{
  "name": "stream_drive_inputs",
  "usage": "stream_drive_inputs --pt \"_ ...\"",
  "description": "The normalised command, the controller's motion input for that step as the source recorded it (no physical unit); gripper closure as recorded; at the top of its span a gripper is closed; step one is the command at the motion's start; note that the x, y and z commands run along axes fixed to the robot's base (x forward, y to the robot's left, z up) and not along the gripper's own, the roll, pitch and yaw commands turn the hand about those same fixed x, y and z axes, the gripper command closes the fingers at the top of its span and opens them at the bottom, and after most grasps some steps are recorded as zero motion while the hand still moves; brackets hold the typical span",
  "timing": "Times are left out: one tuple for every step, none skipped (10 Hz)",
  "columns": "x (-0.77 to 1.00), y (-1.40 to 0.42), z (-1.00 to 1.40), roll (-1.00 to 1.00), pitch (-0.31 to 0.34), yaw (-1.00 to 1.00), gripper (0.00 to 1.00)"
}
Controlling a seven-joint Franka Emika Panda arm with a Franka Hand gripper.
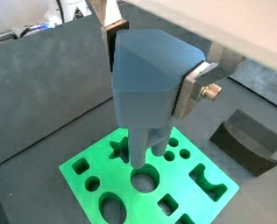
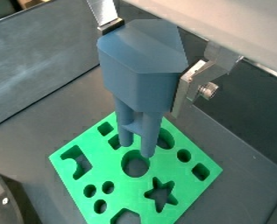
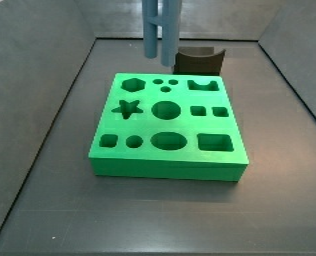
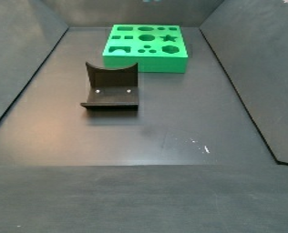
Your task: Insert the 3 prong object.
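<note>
1. The gripper (image 1: 152, 83) is clamped on the 3 prong object (image 1: 147, 79), a blue-grey piece. One silver finger (image 1: 195, 86) presses its flank in both wrist views, and the opposite finger shows only partly behind it.
2. The piece hangs upright above the green block (image 3: 168, 160), prongs (image 2: 138, 131) pointing down at the block's top face and apparently not yet in any hole.
3. In a side view the prongs (image 3: 157, 40) sit over the block's far edge, above the row of small round holes (image 3: 165, 83).
4. The coming move turns on lining up the vertical prongs with those three holes. I cannot tell from these angles whether they are already directly overhead.
5. The fixture (image 4: 110, 86) stands just beside the block, clear of the descent path.
</note>
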Motion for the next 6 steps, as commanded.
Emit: stream_drive_inputs --pt "0.55 0.06 -0.77 0.04 0.011 -0.75 1.00" --pt "0.53 0.09 -0.71 0.05 0.001 -0.73 1.00" --pt "0.34 0.33 -0.73 0.02 0.000 -0.59 1.00" --pt "0.00 0.79 -0.65 0.00 -0.029 -0.27 1.00" --pt "0.00 0.81 -0.64 0.00 -0.033 -0.24 1.00" --pt "0.00 0.82 -0.53 0.00 -0.037 -0.21 1.00"
